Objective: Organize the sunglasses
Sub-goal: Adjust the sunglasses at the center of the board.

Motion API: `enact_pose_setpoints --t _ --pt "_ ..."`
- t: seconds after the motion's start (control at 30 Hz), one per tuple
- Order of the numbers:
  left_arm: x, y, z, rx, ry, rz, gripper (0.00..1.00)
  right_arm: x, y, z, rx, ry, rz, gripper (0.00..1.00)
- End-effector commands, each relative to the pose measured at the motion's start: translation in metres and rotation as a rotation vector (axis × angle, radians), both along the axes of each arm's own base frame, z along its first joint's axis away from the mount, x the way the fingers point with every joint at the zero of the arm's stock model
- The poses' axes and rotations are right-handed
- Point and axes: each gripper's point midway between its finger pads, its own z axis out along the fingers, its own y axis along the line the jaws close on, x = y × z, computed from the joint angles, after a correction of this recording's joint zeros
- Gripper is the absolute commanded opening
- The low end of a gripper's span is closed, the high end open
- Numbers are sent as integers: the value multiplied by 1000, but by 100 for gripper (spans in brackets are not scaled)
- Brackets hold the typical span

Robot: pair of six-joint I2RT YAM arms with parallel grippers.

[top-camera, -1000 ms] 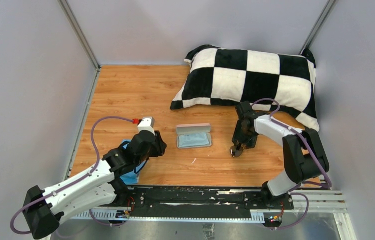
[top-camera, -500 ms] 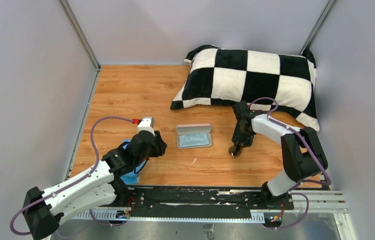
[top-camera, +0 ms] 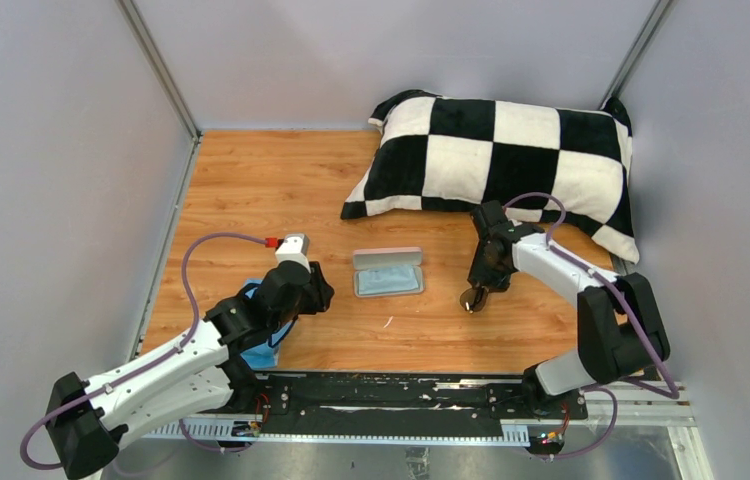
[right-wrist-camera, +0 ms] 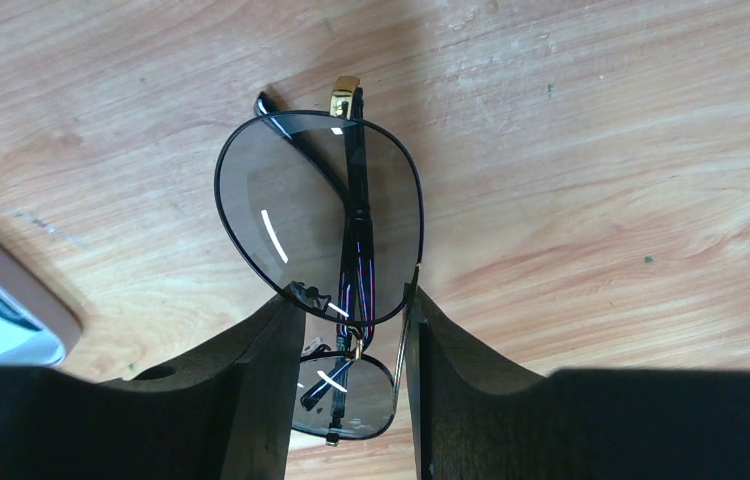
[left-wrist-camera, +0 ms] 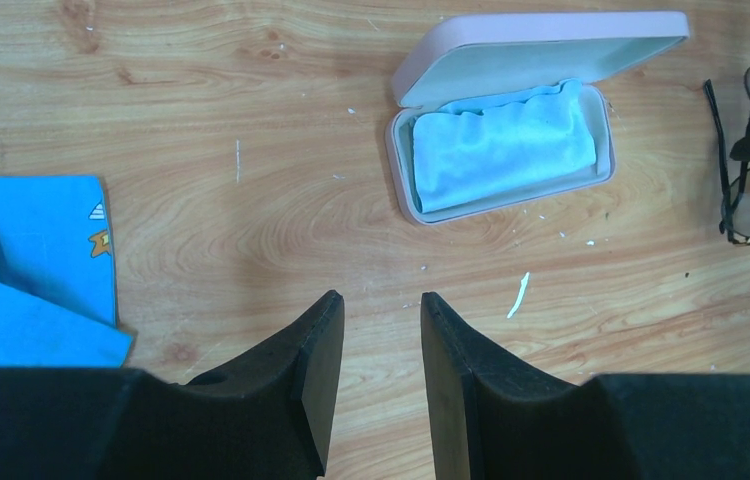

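Right elbow swung out to the right over the last second and my right gripper narrowed its jaws onto the sunglasses; left arm hasn't budged. Near left: left gripper hovers over the table, jaws slightly spread, nothing between them, blue printed cloth just to its left. Mid: pink case lies open, lid hinged toward the far side, light-blue cloth bunched inside. Right of the case and apart from it: sunglasses folded, temples across the lenses, my right fingers pinching the frame on either side near the bridge. Can't tell if they're off the wood yet. Far right: checkered pillow, not involved. Step as I read it: pick still under way, carry to the case pending. Next move calls for opening the right gripper and letting go of the sunglasses on the table beside the case; the later carry wants the frame turned long axis along the tray, then down onto the cloth clear of the lid. Thin frame, narrow pinch; it could twist in the grip, so go slow.
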Motion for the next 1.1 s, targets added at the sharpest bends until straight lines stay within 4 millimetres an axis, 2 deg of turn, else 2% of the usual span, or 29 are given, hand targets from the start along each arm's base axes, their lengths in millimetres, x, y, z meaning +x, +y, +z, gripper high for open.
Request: enact_pose_setpoints --t 0.0,0.2,0.43,0.5,0.6,0.63,0.83,0.93,1.07 --pt "4 -2 4 -9 -15 1 40 -7 1 17 7 -18 50 31" --pt "5 -5 3 -9 -13 -7 40 -5 4 27 20 -32 80 29" --pt "4 -3 3 -5 -16 -5 40 -17 8 4 18 52 101 30" --pt "4 -1 4 -4 -20 -1 40 -23 10 -3 23 74 111 33" --pt "3 1 3 -2 -21 3 40 -27 14 -6 38 76 134 48" --pt "3 2 2 -1 -20 5 40 -28 14 -5 42 73 143 52" --pt "3 -1 1 -1 -18 0 40 -24 15 11 49 22 158 59" --pt "4 -2 2 3 -16 -3 40 -21 15 19 49 1 159 59" --pt "5 -4 3 5 -15 -8 39 -22 6 22 26 -31 118 53"
